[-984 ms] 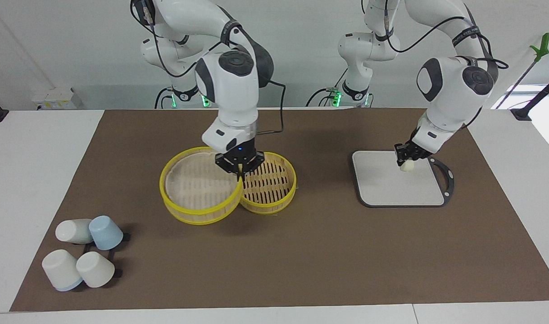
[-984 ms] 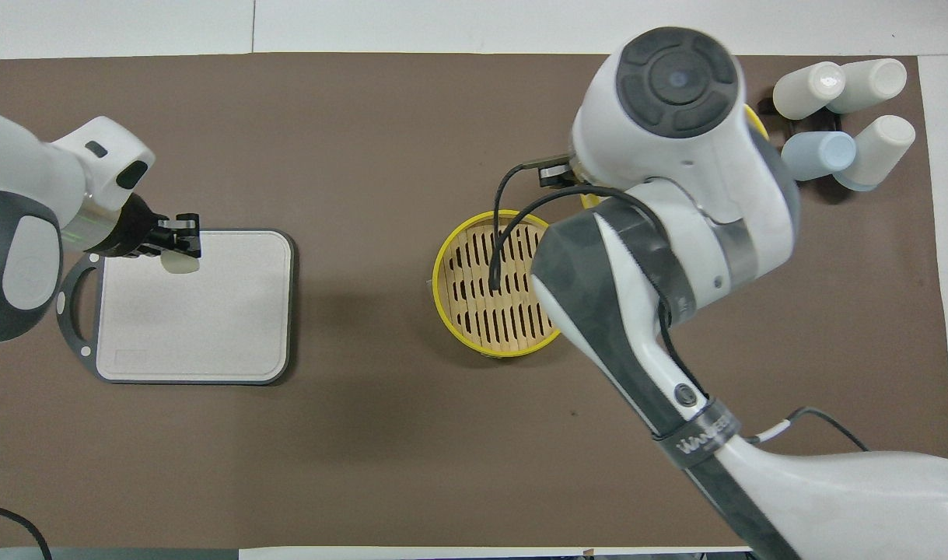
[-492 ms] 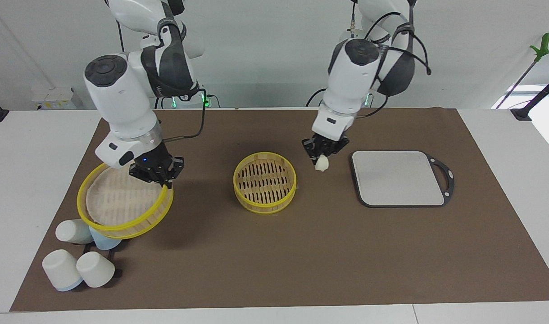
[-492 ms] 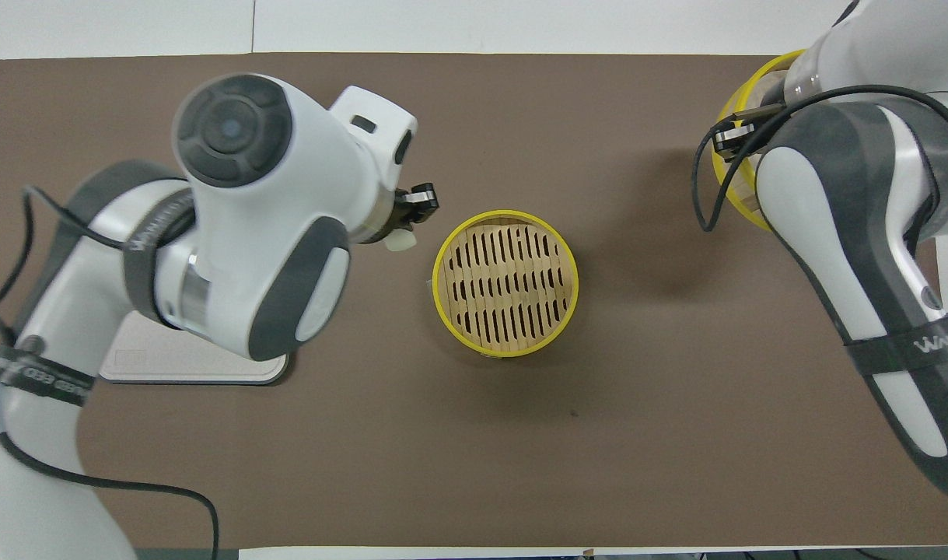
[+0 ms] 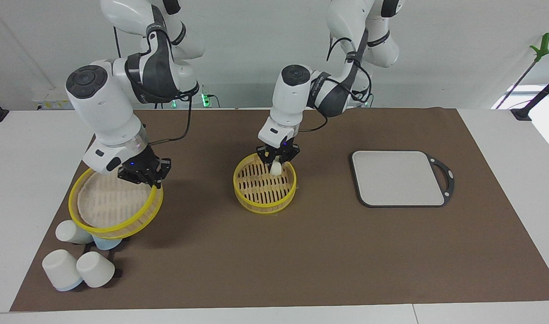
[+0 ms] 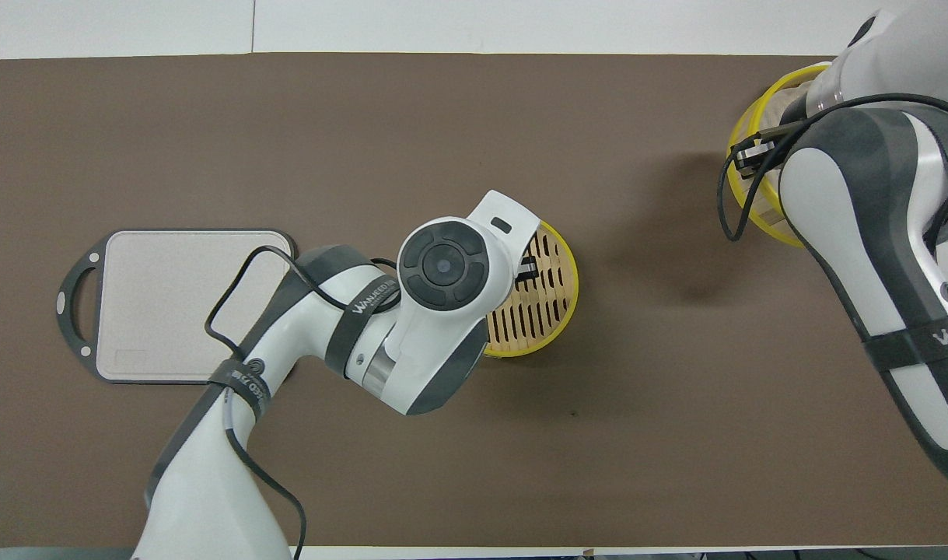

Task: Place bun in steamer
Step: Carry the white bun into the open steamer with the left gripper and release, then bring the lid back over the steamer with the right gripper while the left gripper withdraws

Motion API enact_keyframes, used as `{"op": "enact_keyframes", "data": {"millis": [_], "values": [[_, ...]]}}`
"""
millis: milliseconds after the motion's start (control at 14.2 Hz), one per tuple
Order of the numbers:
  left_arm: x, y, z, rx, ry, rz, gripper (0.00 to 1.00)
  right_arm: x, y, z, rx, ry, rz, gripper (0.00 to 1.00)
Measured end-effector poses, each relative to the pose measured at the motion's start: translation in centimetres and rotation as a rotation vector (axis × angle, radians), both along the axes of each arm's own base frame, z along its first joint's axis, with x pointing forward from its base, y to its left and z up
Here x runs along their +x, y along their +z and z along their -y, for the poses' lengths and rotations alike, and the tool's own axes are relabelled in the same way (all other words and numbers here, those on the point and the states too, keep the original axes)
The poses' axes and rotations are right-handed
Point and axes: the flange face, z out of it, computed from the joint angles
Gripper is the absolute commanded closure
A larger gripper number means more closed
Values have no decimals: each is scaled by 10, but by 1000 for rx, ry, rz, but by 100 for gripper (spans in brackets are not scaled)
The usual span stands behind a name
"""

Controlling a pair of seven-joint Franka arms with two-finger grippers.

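Observation:
The steamer [image 5: 263, 202], a round yellow-rimmed basket with a slatted bottom, stands mid-table; it also shows in the overhead view [image 6: 568, 289], half covered by my left arm. My left gripper [image 5: 276, 162] is shut on the bun [image 5: 275, 169], a small cream-white piece, and holds it low over the steamer's slats, just inside the rim on the robots' side. The bun is hidden in the overhead view, where only the left fingertips [image 6: 529, 269] show. My right gripper [image 5: 147, 180] is shut on the rim of a second yellow-rimmed tier [image 5: 112, 231] and holds it tilted over the cups.
A flat grey board [image 5: 398, 177] with a black handle lies bare toward the left arm's end of the table. Several white and blue cups [image 5: 94, 269] lie toward the right arm's end, partly under the held tier. A brown mat [image 5: 328, 261] covers the table.
My left gripper has carried the bun from the grey board across to over the steamer and lowered it. My right gripper has moved the second tier from beside the steamer to over the cups.

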Motion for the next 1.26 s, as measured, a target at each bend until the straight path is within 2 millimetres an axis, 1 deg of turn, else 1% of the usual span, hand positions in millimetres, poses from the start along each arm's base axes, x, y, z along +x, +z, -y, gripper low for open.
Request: {"op": "enact_keyframes", "data": {"millis": [141,211,281,351,422,492,562,632,843,914,984,1054,1124,1195,1265], "values": [[-10,-34,19,12,-13,-6,68,-4,-4,0,0,1,0,100],[-13,-46,24,17,-18,-6,68,-6,-7,-1,0,2,-3,100],[-14,-56,28,19,-21,-5,64,-7,-8,-2,0,4,-6,100],[-14,-62,29,21,-23,-5,57,-8,-9,-4,0,7,-7,100],[-14,-64,30,21,-23,-3,43,-9,-9,-5,0,9,-6,100],[-13,-63,29,20,-21,-1,19,-9,-8,-6,1,10,-1,100],[-13,-63,29,20,-16,-1,2,-9,-7,-6,2,10,5,100],[-12,-63,29,20,-9,-2,0,-8,-7,-6,2,11,6,100],[-7,-62,24,21,8,2,0,-9,-7,-7,3,12,6,100],[-2,-57,20,19,19,6,0,-9,-7,-8,4,12,5,100],[5,-46,12,17,35,9,0,-9,-7,-10,5,6,5,100],[16,-29,-2,15,59,7,0,-9,-7,-15,7,-8,8,100],[26,-9,-18,12,85,2,0,-9,-7,-24,10,-31,17,100],[34,15,-37,10,111,-6,0,-10,-7,-37,14,-66,28,100],[39,42,-57,9,134,-16,0,-11,-8,-56,21,-110,40,100]]}}
